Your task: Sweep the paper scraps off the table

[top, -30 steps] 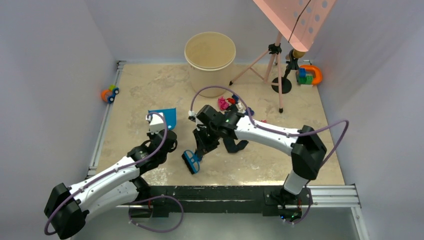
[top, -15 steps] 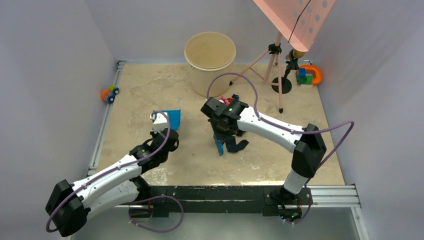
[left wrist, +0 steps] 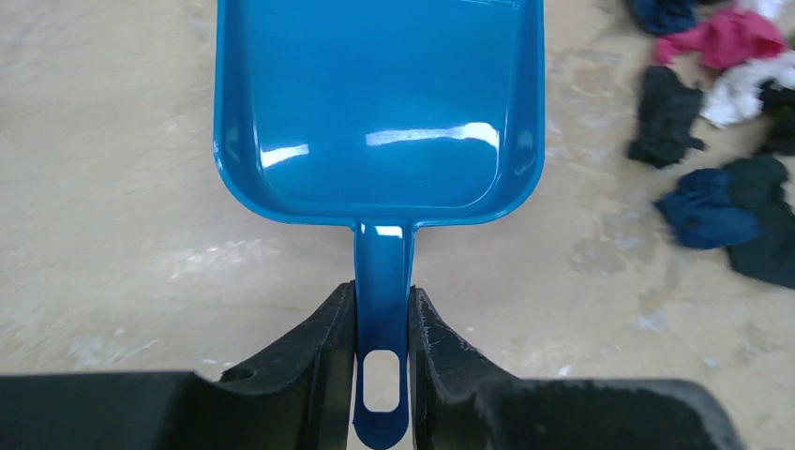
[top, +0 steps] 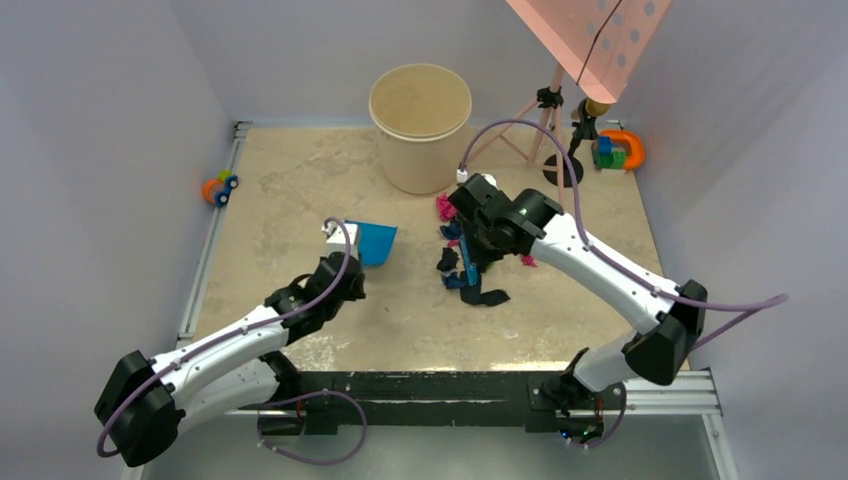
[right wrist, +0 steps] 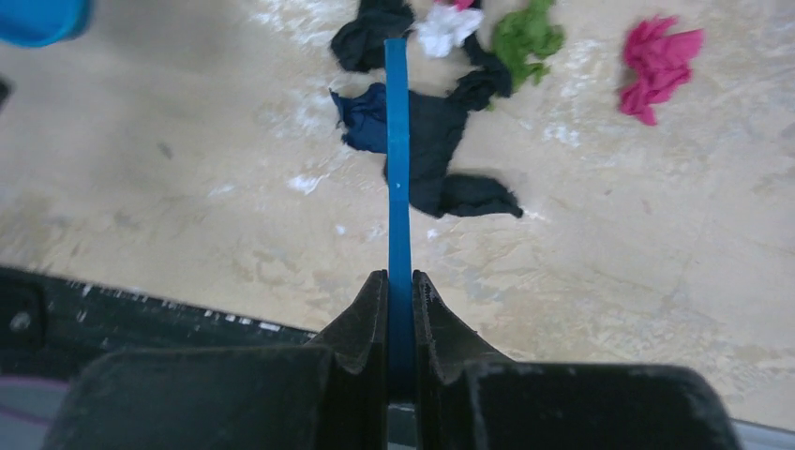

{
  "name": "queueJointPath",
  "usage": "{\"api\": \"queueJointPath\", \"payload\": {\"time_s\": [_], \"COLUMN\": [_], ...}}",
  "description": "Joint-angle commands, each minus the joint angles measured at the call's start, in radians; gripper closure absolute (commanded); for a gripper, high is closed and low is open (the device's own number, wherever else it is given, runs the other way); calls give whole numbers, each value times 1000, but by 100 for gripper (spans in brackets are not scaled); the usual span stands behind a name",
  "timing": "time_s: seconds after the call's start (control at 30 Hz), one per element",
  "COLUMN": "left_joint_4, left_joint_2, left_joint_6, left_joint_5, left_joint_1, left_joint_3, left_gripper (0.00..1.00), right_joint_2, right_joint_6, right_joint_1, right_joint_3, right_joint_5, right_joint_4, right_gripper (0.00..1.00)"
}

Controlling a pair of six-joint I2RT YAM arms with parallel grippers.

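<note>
— Grey walls close in three sides of the beige mottled surface [top: 300,190], with silver rails along its edges and a black bar at the front. What has changed over the last second?
— The right arm has swung back and to the right, away from the near centre. The right claw [right wrist: 400,286] is clamped tight on a blue brush [right wrist: 397,141]. The brush's far end now sits among the paper scraps [right wrist: 436,141].
— And the left side?
— The left claw [left wrist: 382,323] grips the handle of the blue dustpan [left wrist: 380,103], one jaw pressed on each side. The pan has shifted right, toward the scraps, and still lies apart from them.
— Where are the scraps?
— They lie in a loose cluster on the surface, right of centre and in front of the tan bucket [top: 420,125]. Colours are pink, dark blue, black, white and green. One pink wad lies a little apart on the right.
— The rest of the surface?
— An orange-blue toy car [top: 219,187] sits by the left rail, unmoved. Coloured blocks with an orange ring [top: 618,150] are in the back right corner, and a pink tripod [top: 548,120] stands near them. A pink perforated panel [top: 590,35] overhangs the top right.
</note>
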Motion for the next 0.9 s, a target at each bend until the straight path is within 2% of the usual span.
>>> {"api": "queueJointPath", "payload": {"time_s": [0.0,0.2,0.3,0.47,0.6,0.87], "left_joint_4": [171,203,208,176,125,-79], "left_joint_2": [15,32,33,24,-21,-125], "left_joint_6": [85,98,105,29,-39,-32], "left_joint_5": [260,339,394,498,524,528], "left_joint_1": [-3,-2,-2,-13,-49,-126], "left_joint_3": [-11,-13,-13,-15,-33,31], "left_gripper": [100,100,100,100,100,100], "right_joint_2": [-65,-61,-32,9,-9,-122], "right_joint_6": [-103,-108,-86,-81,-111,-167], "right_joint_1": [1,6,-12,-75,-94,-194], "right_joint_3": [-124,-304,-323,-256,-155,-71], "right_joint_5": [-241,-296,-221,-128,-80,-111], "right_joint_4": [63,140,158,174,165,113], "right_gripper": [100,100,100,100,100,100]}}
